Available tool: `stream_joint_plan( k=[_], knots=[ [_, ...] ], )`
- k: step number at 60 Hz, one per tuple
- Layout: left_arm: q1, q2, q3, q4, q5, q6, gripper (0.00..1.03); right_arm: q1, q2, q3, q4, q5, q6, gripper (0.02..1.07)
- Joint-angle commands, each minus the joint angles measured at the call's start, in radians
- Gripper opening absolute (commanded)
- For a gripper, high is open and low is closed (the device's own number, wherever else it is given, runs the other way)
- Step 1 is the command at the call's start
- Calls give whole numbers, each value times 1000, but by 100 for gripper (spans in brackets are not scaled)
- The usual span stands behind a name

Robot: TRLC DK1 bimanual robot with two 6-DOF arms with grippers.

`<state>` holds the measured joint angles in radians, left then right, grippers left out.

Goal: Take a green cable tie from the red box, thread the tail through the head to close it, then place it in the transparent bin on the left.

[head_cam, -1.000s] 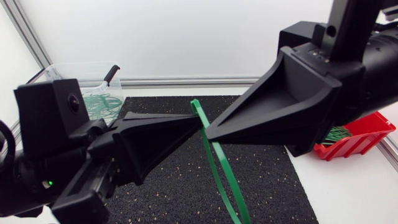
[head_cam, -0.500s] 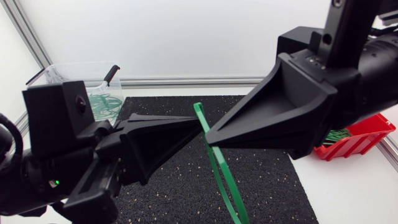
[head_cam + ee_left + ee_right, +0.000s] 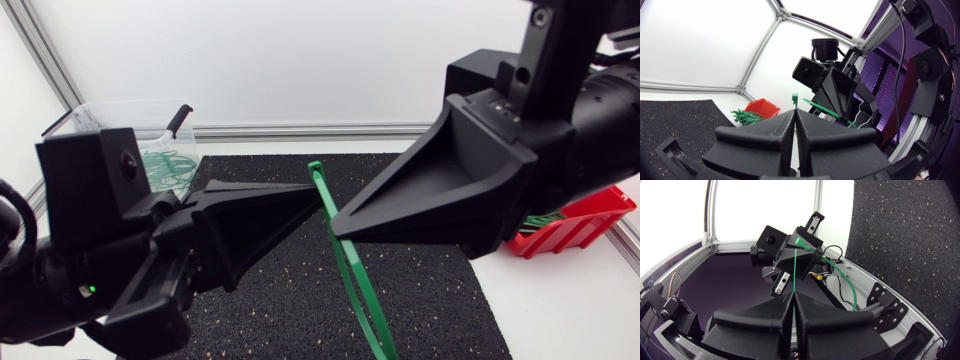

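Head view: left gripper [image 3: 319, 193] and right gripper [image 3: 335, 222] meet tip to tip above the black mat [image 3: 290, 290], each clamped on the green tie [image 3: 352, 275], which hangs below them. The bin [image 3: 150, 118] is far left, the red box [image 3: 575, 228] right. Left wrist view: fingers pressed together on the tie, its head just past the tips. Right wrist view: fingers shut on the strand, which runs ahead to the left gripper.

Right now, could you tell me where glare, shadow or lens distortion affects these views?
Head view: even light, no hard shadows on the black mat; the green cable tie reads clearly. Left wrist view: the white panels are washed out, the fisheye bends the frame rails. Right wrist view: the same bending; the tie is a thin line against a dark background.
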<state>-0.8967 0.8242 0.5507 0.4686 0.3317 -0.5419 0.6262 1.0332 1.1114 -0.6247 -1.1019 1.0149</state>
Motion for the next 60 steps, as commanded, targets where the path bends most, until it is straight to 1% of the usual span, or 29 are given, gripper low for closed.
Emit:
stream_joint_plan(
  k=[1, 44, 60],
  knots=[
    [4, 4, 15, 13, 4, -6, 4, -5, -7, -18, 10, 4, 33, 8],
    [7, -3, 25, 4, 4, -6, 4, -13, -7, -36, 22, 8, 39, 8],
    [-7, -10, 14, 1, 4, -7, 4, -14, -1, -28, 34, 11, 42, 8]
  ],
)
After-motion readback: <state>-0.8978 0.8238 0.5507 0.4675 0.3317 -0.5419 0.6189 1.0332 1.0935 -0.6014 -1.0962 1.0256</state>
